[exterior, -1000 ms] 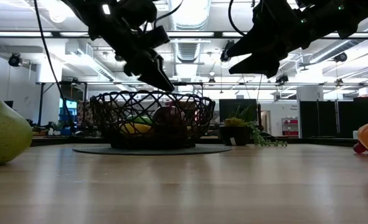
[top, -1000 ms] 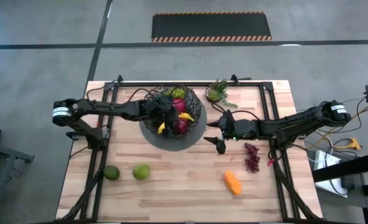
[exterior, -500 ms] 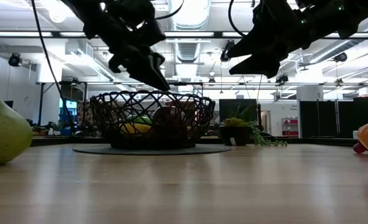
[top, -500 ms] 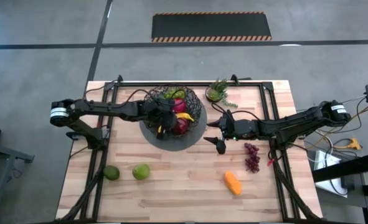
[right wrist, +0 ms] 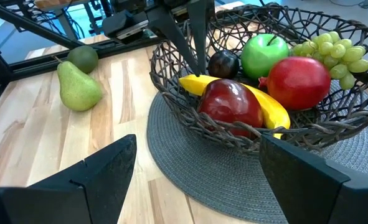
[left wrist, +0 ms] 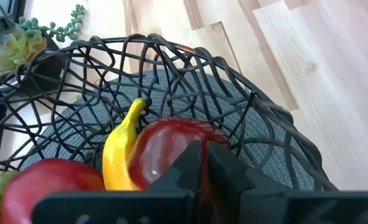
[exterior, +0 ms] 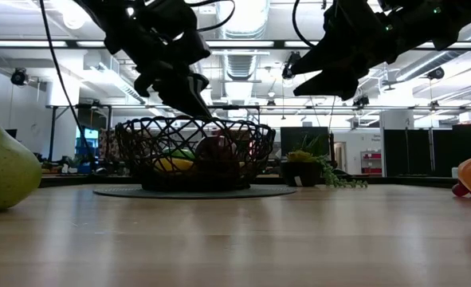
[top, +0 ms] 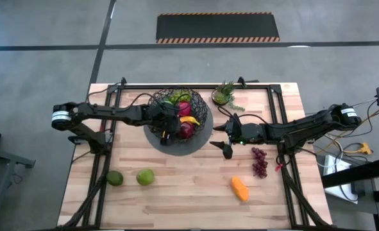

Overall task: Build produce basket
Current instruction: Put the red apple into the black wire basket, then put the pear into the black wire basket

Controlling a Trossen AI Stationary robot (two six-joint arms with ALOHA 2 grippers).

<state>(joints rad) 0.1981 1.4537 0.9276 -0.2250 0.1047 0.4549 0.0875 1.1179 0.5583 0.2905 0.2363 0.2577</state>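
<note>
Table (top: 195, 192): basket (top: 202, 119) one; red apple one; pomegranate one.

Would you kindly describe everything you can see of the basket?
The basket is a round, open bowl of black woven wire standing upright on a grey round mat at the table's far middle. It holds a banana, a red apple, a pomegranate, a green apple, green grapes and a dark plum. The shut left gripper hangs over its rim.
</note>
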